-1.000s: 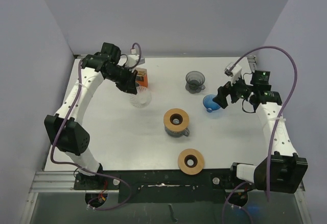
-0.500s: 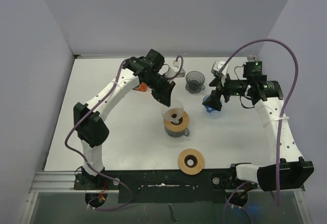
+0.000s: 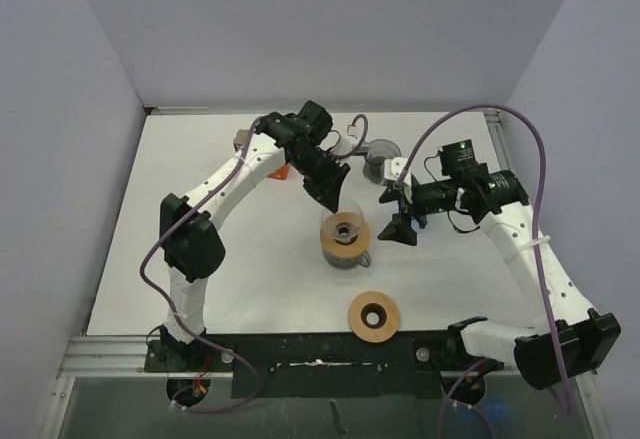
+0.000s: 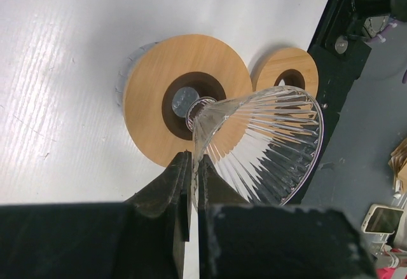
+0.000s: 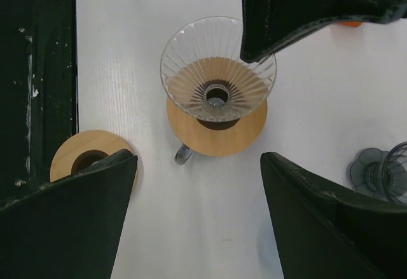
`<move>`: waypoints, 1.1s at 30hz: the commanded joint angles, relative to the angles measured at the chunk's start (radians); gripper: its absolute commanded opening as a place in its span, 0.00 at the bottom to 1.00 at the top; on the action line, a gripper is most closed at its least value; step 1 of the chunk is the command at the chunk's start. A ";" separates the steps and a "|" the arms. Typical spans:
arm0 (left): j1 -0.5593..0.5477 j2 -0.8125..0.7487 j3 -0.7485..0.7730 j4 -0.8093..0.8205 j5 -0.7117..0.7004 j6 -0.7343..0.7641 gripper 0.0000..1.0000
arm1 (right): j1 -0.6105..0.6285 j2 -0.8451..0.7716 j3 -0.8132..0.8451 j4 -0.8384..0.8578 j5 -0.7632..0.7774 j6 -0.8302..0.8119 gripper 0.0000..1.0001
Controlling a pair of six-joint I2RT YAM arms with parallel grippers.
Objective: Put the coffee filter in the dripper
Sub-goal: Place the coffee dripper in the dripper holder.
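Observation:
The dripper (image 5: 218,69) is a clear ribbed glass cone. Its narrow end is over the hole of a wooden ring (image 5: 216,133) that lies on a glass mug in the middle of the table. My left gripper (image 4: 193,158) is shut on the cone's wall near its rim (image 3: 338,199). In the top view the dripper (image 3: 348,211) shows just under that gripper. To the right of the mug, my right gripper (image 3: 400,227) is high over the table and open (image 5: 198,158), with only bare tabletop between its fingers. No coffee filter is in view.
A second wooden ring (image 3: 374,315) lies near the front edge. A dark grey dripper (image 3: 381,157) stands at the back, and a blue one (image 3: 421,222) peeks out behind my right gripper. An orange object (image 3: 282,170) sits behind the left arm.
The left arm carried the glass dripper from the back left to the mug's wooden ring. The right arm moved left, away from the blue dripper, and its jaws narrowed a little.

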 commanded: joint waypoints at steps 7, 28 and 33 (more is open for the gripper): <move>-0.035 0.045 0.085 -0.017 -0.022 0.008 0.00 | 0.178 0.055 -0.005 0.067 0.123 -0.027 0.76; -0.047 0.077 0.097 -0.048 -0.040 0.036 0.00 | 0.380 0.143 -0.079 0.145 0.350 -0.026 0.59; -0.052 0.087 0.102 -0.053 -0.037 0.037 0.00 | 0.387 0.159 -0.099 0.173 0.385 -0.020 0.49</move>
